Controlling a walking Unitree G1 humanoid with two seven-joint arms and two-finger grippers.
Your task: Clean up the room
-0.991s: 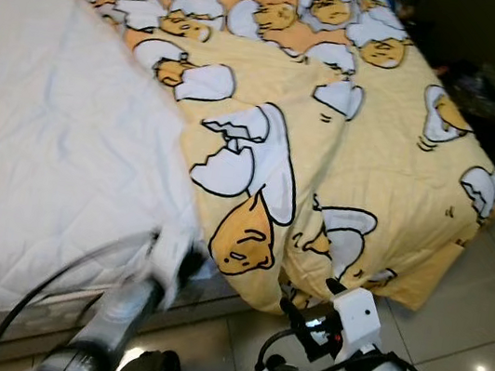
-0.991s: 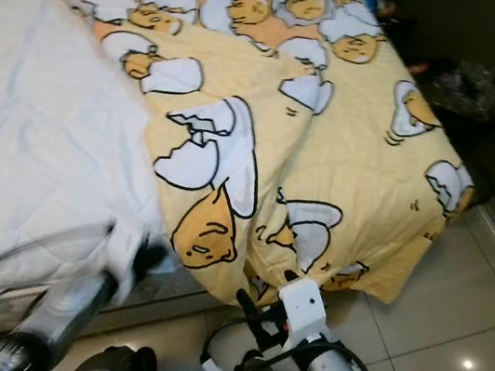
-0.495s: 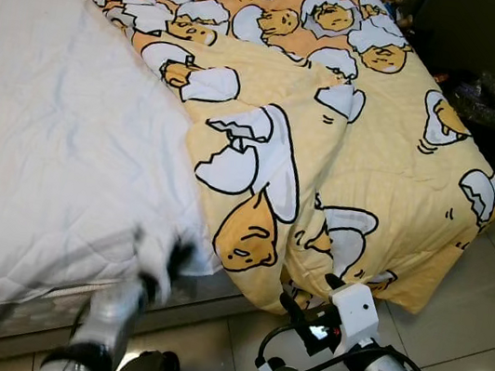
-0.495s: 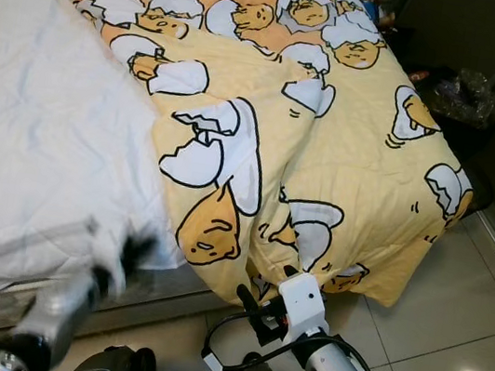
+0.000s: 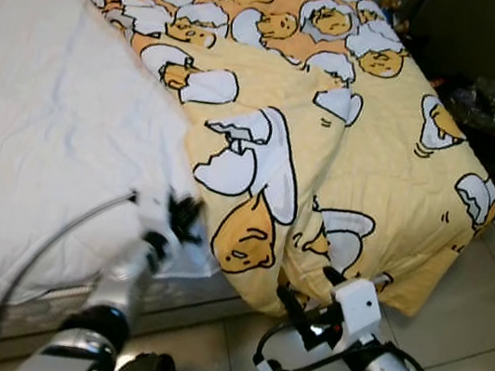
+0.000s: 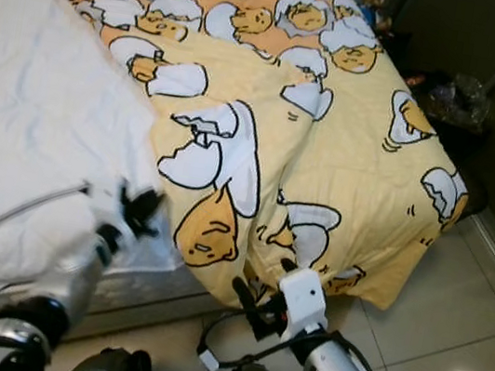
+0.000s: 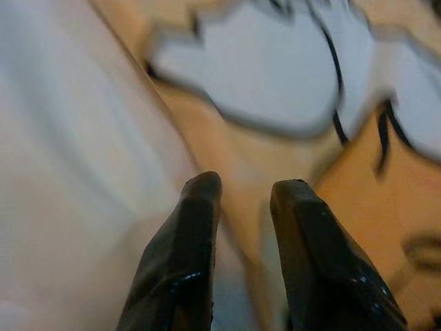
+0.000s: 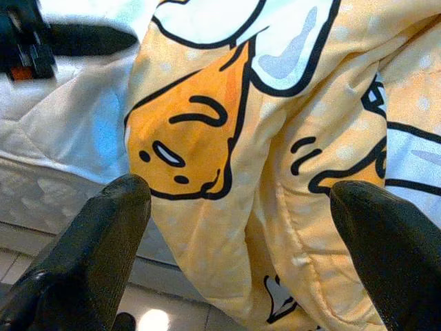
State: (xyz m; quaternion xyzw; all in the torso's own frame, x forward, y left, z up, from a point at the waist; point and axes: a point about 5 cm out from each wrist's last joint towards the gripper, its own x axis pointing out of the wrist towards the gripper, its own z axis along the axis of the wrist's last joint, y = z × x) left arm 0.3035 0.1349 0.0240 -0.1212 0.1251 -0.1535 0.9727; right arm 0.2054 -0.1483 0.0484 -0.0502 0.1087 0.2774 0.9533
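Observation:
A yellow blanket (image 5: 376, 149) printed with cartoon eggs covers the right part of the bed and hangs over its foot. To its left lies the bare white quilted mattress (image 5: 37, 143). My left gripper (image 5: 184, 218) hovers at the mattress corner, right at the blanket's left edge; its fingers (image 7: 189, 227) stand open with a narrow gap and hold nothing. My right gripper (image 5: 290, 303) is low at the foot of the bed, just below the hanging blanket fold (image 8: 227, 138). Its fingers (image 8: 103, 227) are spread wide, apart from the cloth.
Pale glossy floor tiles (image 5: 481, 317) run along the foot of the bed. A dark crinkled bag (image 5: 488, 96) sits beside the bed at the far right, against a dark wall. A grey cable (image 5: 49, 248) loops from my left arm over the mattress.
My left arm has risen from low over the mattress corner up to the blanket's left edge. The right arm has hardly moved. The camera shifted slightly.

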